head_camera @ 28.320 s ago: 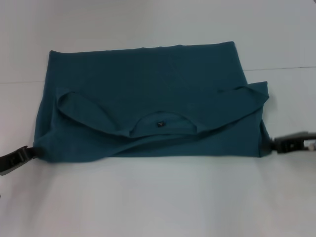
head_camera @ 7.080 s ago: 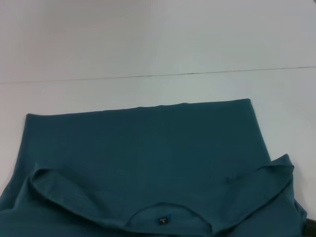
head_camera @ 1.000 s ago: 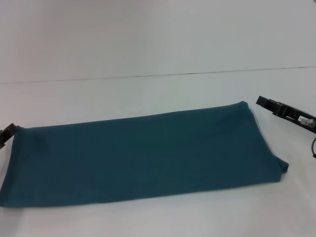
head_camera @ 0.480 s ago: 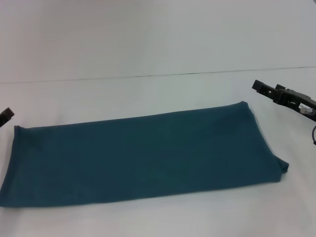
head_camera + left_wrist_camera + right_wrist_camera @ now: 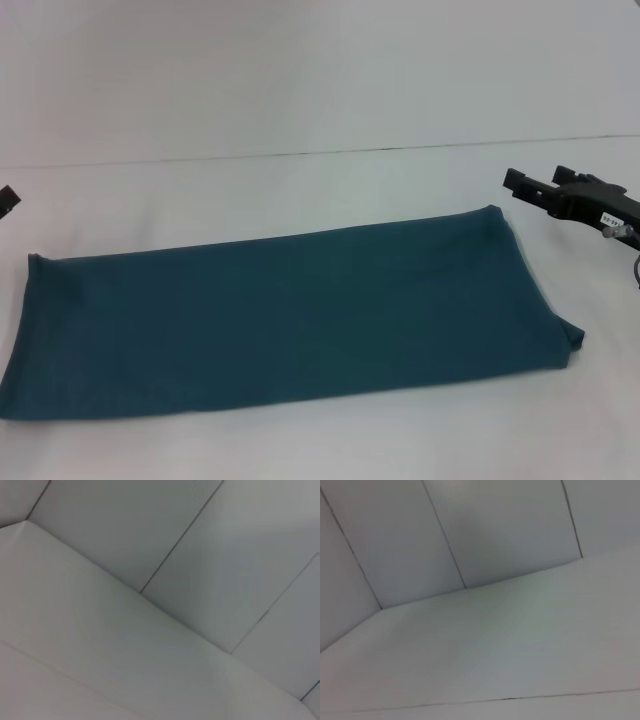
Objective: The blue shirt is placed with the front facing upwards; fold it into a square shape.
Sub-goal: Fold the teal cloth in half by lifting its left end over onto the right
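- Your dark teal-blue cotton shirt lies flat on the white tabletop as a long, narrow folded band. No print, sleeve or neckline shows on its upper face.
- The band runs slightly askew: the end toward your right end effector sits farther from the robot than the end toward your left one.
- Your right end effector, a black clamp-like piece, sits just beyond the far right corner of the shirt. It is close to the cloth but apart from it and grasps nothing. Its fingers are spread.
- Your left end effector shows only as a small black tip at the edge of the head view. It is clear of the shirt's far left corner, and its finger state cannot be told.
- Both wrist views show you only pale panelled wall and bare white surface.
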{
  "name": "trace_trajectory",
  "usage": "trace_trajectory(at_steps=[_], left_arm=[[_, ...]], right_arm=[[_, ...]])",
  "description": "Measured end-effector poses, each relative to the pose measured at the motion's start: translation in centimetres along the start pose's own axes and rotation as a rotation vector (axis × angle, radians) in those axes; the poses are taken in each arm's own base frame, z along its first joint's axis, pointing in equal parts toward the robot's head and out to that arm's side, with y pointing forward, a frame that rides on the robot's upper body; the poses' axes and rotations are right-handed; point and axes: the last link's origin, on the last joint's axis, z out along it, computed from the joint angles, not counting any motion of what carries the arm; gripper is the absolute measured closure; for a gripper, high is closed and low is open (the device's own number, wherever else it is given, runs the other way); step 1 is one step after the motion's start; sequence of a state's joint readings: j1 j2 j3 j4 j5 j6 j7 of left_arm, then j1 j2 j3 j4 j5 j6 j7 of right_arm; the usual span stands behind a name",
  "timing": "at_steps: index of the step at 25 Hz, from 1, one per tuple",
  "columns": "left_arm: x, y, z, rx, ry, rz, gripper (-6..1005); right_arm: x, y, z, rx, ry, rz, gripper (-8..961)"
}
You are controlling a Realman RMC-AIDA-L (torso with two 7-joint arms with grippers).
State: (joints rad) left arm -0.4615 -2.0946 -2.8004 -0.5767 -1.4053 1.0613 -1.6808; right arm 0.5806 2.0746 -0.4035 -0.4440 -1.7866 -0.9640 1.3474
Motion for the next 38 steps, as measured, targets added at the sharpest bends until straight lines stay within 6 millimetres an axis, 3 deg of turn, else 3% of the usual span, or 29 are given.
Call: trace_trajectory(at_steps=[7,16,27,38], left_arm=[[1.4,-0.3,-0.1,0.007,-0.086,-0.078,123],[4.6,0.3,-0.6,0.016,-0.246,-0.102,124],[5.6,1.1,-1.7,0.013,-0.326,-0.086,124],[5.0,1.5,-1.9,-0.010,-0.350,-0.085,125]], right_arm=[[-0.2,-0.1,0.1,0.006,-0.001,-0.034,7],[-0.3,0.6,0.6,-0.030,0.020,-0.101,7],[-0.6,2.7,1.1,-0.165,0.083,-0.335,6],[-0.3,5.3,-2.5,-0.482,0.011,-0.454,7]])
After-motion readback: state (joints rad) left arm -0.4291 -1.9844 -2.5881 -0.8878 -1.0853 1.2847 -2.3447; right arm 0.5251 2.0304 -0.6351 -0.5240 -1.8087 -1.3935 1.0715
